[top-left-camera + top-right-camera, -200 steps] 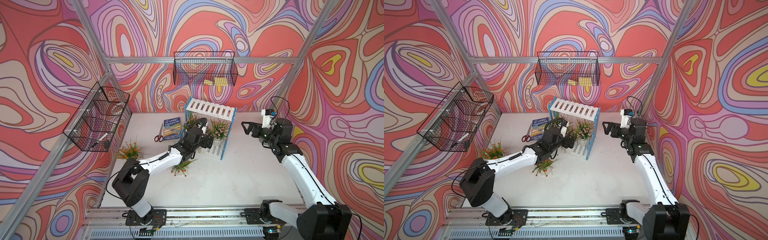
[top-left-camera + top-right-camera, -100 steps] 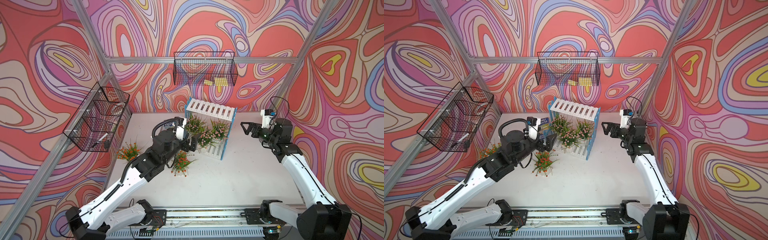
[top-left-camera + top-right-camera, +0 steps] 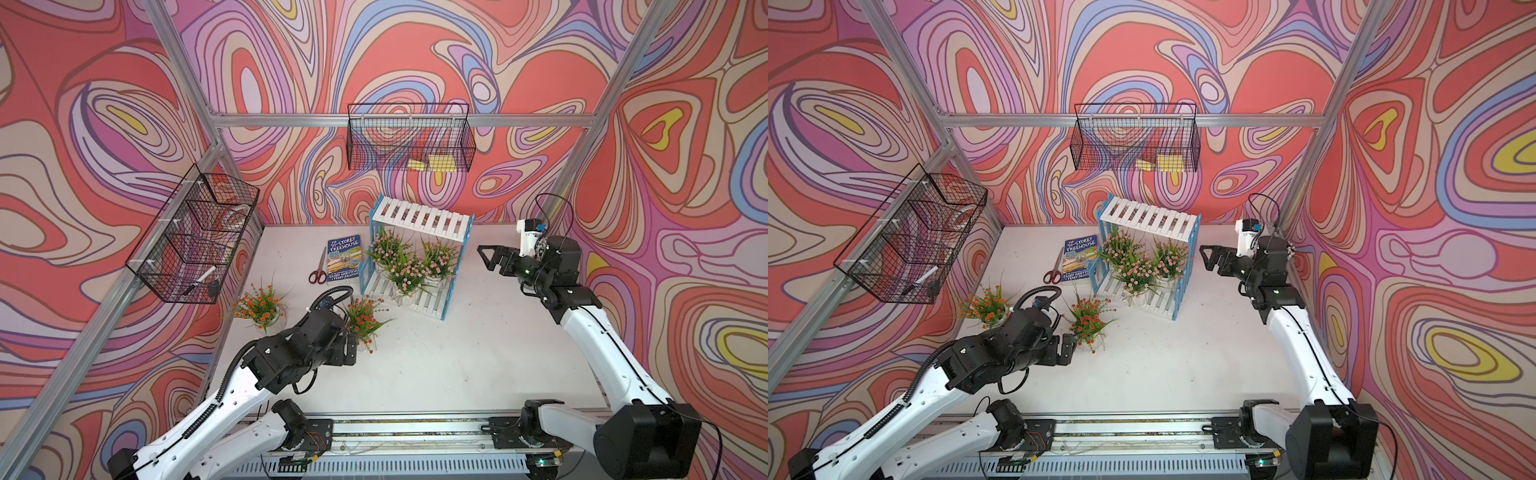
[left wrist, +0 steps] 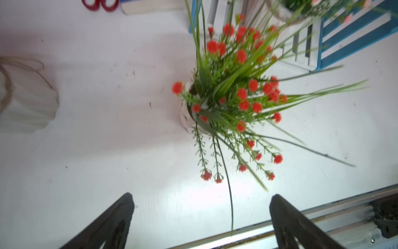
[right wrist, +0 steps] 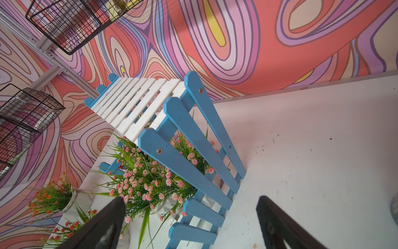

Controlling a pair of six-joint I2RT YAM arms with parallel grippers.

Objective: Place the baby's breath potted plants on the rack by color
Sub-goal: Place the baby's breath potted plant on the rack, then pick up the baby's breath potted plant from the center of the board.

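The rack (image 3: 419,216) stands at the back middle of the table, its top board bare. Three pink-flowered baby's breath potted plants (image 3: 386,249) (image 3: 409,272) (image 3: 438,259) crowd its lower tier. Two orange-red ones stand on the table, one (image 3: 259,305) at the left edge and one (image 3: 363,318) in front of the rack. My left gripper (image 3: 351,349) hangs open just in front of the nearer orange plant (image 4: 237,86), holding nothing. Right of the rack (image 5: 193,138), my right gripper (image 3: 488,257) is open and empty, pointing at the blue side frame.
A book (image 3: 343,257) and red-handled scissors (image 3: 319,270) lie left of the rack. Black wire baskets hang on the left wall (image 3: 195,237) and the back wall (image 3: 409,139). The arms' rail (image 3: 415,432) runs along the front edge.
My left arm has drawn back from the rack's lower tier toward the front left, leaving a pink plant there. The right arm has hardly moved.
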